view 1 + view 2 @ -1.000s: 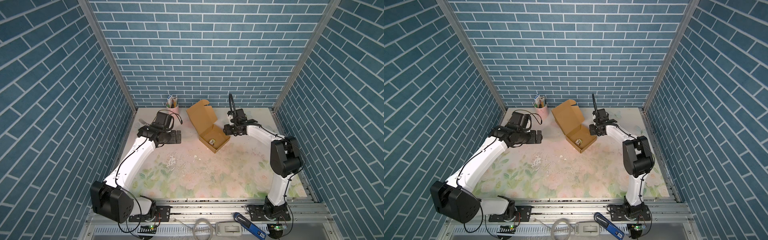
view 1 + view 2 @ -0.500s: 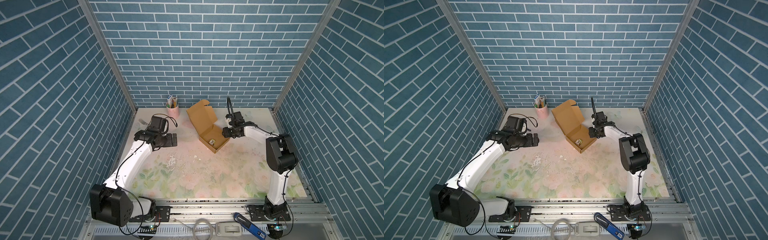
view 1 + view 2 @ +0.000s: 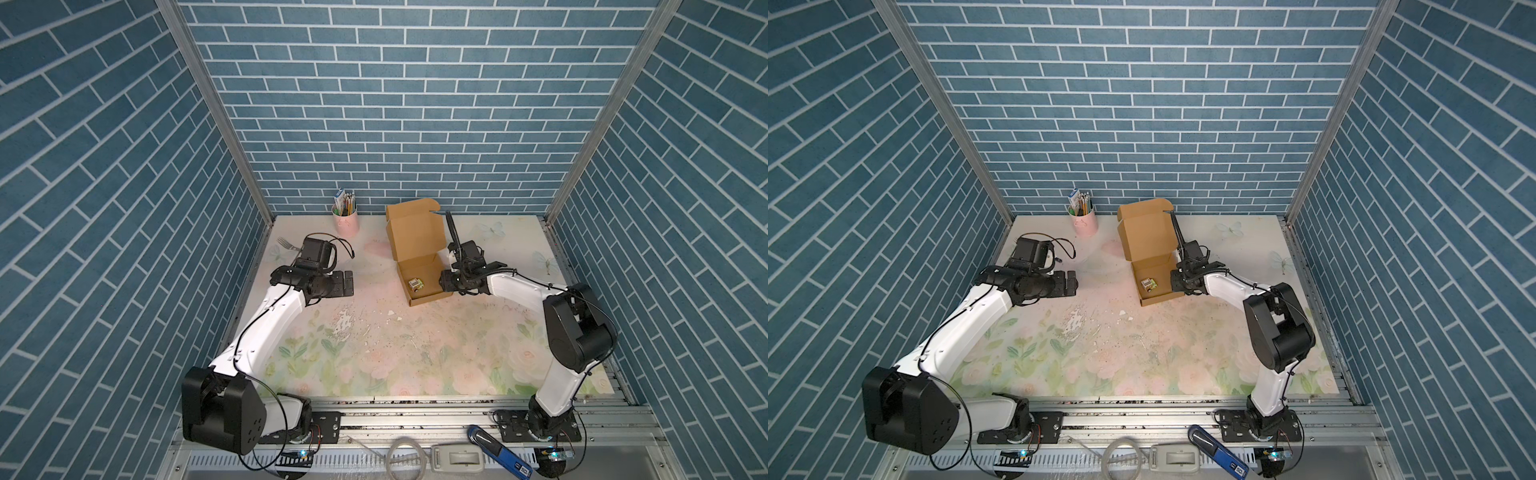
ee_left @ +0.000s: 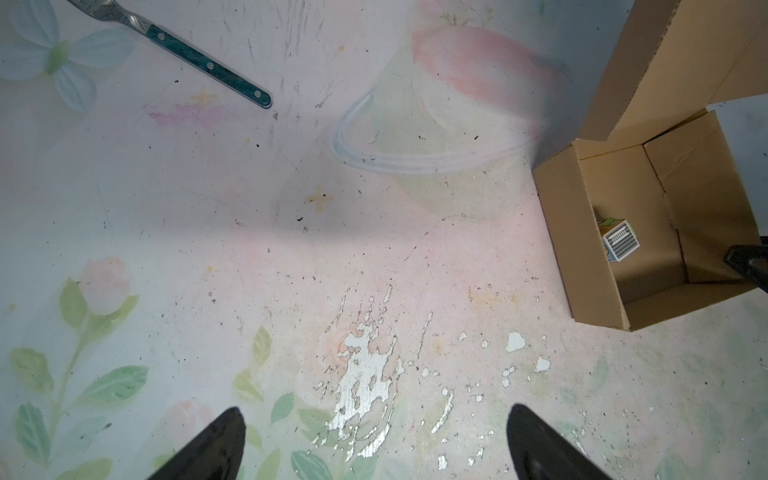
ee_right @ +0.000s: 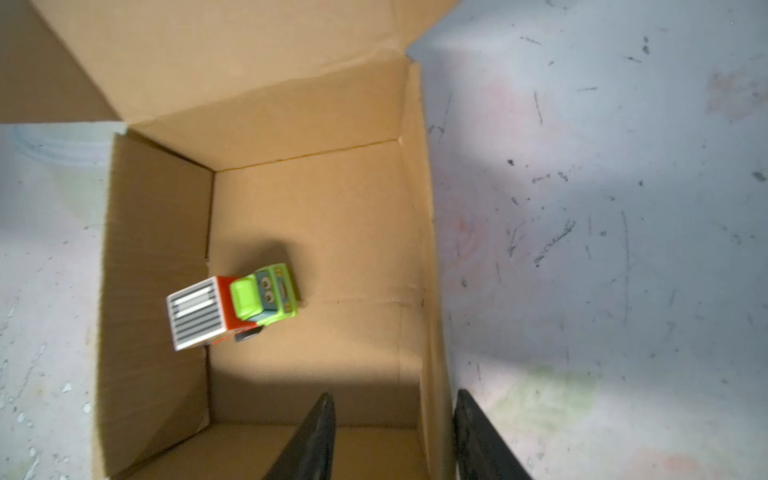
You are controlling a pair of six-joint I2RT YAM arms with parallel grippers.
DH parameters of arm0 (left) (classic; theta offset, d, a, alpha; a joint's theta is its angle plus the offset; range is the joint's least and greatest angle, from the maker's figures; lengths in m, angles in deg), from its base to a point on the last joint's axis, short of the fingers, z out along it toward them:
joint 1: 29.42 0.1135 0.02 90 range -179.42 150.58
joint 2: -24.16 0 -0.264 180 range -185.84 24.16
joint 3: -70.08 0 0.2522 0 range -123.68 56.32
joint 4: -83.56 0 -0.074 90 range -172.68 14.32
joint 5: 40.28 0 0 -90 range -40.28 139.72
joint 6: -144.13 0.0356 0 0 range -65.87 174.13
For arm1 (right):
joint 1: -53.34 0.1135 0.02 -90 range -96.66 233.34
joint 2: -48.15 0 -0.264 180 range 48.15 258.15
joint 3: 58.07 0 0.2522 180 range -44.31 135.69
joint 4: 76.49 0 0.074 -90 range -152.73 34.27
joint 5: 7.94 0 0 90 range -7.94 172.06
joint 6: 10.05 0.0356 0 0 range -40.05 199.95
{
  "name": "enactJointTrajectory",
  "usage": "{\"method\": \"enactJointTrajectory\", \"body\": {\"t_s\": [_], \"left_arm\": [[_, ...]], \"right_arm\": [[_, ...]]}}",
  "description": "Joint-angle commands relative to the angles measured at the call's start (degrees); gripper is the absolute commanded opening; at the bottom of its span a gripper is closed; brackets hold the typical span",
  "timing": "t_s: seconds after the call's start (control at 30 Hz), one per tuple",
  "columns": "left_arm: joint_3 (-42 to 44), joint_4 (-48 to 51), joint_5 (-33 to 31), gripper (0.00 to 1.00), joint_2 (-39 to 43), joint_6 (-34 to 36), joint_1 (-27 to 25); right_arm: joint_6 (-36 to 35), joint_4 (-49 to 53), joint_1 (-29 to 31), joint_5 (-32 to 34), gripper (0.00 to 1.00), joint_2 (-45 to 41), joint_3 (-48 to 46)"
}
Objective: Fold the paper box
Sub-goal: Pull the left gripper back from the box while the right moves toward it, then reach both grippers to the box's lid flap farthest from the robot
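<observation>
Paper box [image 3: 410,237], lid raised: toy truck [image 5: 232,307] contained. Right gripper [image 5: 395,397] half-parted astride its wall; left gripper [image 4: 374,409] spread wide, empty.

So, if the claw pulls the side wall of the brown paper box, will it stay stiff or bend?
Probably bend: the paper box wall is thin, creased cardboard. It likely slides easily too, being light, with only a small toy truck inside. The raised lid may flop.
</observation>
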Motion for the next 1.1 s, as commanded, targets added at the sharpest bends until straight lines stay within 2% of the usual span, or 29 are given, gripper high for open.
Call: {"method": "enactJointTrajectory", "body": {"t_s": [0.0, 0.13, 0.23, 0.37, 0.6, 0.77, 0.9, 1.07], "left_arm": [[0.58, -1.12, -0.4, 1.0, 0.36, 0.77, 0.71], [0.53, -1.5, 0.23, 1.0, 0.12, 0.78, 1.19], [0.65, -1.74, 0.79, 1.0, -0.25, 0.71, 1.54], [0.75, -1.68, 1.05, 0.99, -0.54, 0.78, 1.55], [1.28, -2.81, 3.34, 1.0, -0.3, 1.04, 1.59], [1.62, -3.63, 6.1, 0.99, -0.24, 1.64, 1.48], [2.42, -5.4, 7.67, 0.99, 0.09, 2.4, 1.46], [3.48, -9.0, 10.61, 1.0, 0.47, 3.24, 1.46]], "right_arm": [[6.82, -5.02, 4.28, 5.82, 0.48, -2.86, -3.7], [10.23, -8.05, 10.15, 10.35, 0.48, -4.09, -6.02], [11.16, -7.69, 12.18, 14.39, 0.48, -5.53, -7.36], [12.65, -7.57, 12.28, 18.11, 0.49, -10.77, -11.69], [13.15, -7.3, 12.2, 19.23, 0.49, -22.71, -19.44], [15.27, -2.84, 11.62, 22.86, 0.49, -28.27, -20.33], [15.45, -1.86, 8.4, 21.18, 0.5, -30.35, -19.08], [11.54, -2.41, 0.42, 13.55, 0.5, -28.98, -15.61]]}}
